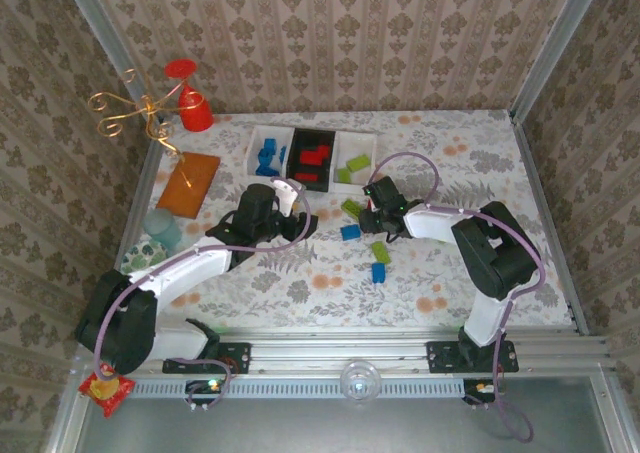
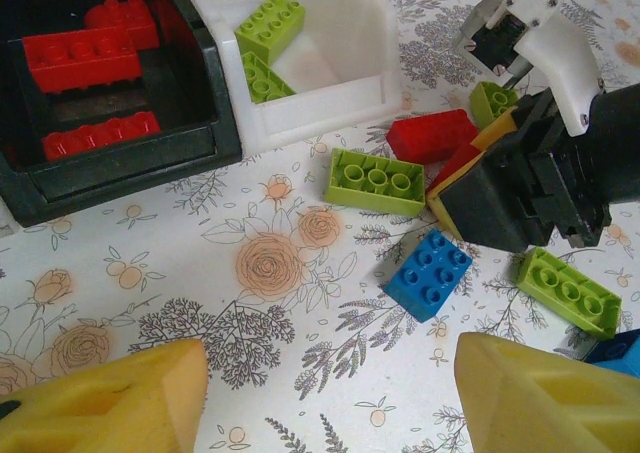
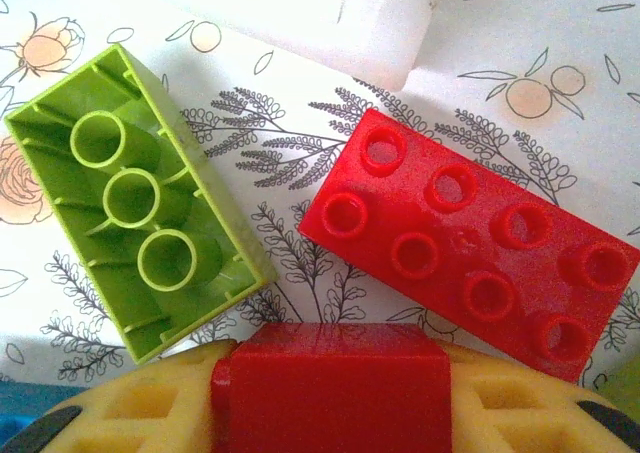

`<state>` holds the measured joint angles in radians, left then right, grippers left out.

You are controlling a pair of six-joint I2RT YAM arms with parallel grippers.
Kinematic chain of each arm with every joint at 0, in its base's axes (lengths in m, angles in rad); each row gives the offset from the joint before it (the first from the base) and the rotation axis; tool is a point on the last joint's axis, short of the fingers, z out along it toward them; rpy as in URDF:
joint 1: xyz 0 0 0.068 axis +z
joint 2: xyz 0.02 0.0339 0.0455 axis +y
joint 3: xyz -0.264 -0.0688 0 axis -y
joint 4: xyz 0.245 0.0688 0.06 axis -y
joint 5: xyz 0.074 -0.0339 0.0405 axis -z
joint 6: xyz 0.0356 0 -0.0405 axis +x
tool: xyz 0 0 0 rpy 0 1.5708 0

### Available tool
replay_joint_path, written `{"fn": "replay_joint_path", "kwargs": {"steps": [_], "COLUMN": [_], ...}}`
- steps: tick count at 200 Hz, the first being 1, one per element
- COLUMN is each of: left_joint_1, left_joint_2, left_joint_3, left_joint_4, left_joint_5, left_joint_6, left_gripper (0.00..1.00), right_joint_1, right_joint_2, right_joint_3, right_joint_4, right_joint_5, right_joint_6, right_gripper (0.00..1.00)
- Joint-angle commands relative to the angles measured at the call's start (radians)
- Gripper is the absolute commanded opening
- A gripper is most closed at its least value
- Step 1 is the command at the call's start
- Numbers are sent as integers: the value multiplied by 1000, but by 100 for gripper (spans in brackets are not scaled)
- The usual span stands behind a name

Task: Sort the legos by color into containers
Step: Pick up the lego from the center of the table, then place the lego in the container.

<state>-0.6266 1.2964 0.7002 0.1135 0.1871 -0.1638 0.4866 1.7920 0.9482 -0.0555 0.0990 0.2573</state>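
Observation:
Three containers stand in a row at the back: a white bin (image 1: 268, 156) with blue legos, a black bin (image 1: 312, 158) with red legos, and a white bin (image 1: 355, 161) with lime green legos. My right gripper (image 3: 330, 373) is shut on a red brick (image 3: 330, 388) just in front of the green bin's corner (image 3: 385, 33). Beneath it lie another red brick (image 3: 470, 248) and an upturned green brick (image 3: 130, 198). My left gripper (image 2: 330, 393) hovers open over bare cloth, a blue brick (image 2: 428, 273) just ahead of it. Nothing is between its fingers (image 2: 100, 403).
Loose bricks lie mid-table: a green one (image 1: 381, 252) and blue ones (image 1: 350, 232) (image 1: 379, 272). A red cup (image 1: 196, 113) and gold wire stand at the back left. An orange-brown board (image 1: 188, 183) and a teal cup (image 1: 163, 228) lie left. The two grippers are close together.

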Motion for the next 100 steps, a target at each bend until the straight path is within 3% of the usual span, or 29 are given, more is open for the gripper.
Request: {"fn": "replay_joint_path", "kwargs": {"steps": [1,37,61,100], "left_joint_1": [6,65,128,149], "left_joint_2": [-19,-36,-72,-94], "left_joint_3": [-9,-52,-105,-131], "left_joint_4": [16,61,122,116], "left_joint_5": [-4,-17,-6,-43], "left_joint_6": [20,-56,-115,-103], "left_gripper": [68,68,68,70], "right_joint_1": [0,33,95,109], "right_joint_2": [-69,-204,-133,61], "right_joint_3": [-11,-32,72,296], "right_joint_4": [-44,65,119,195], "right_joint_5": [-16,-156,-156,-118], "right_joint_6": [0,70,78,77], "right_gripper": [39,39,39,39]}}
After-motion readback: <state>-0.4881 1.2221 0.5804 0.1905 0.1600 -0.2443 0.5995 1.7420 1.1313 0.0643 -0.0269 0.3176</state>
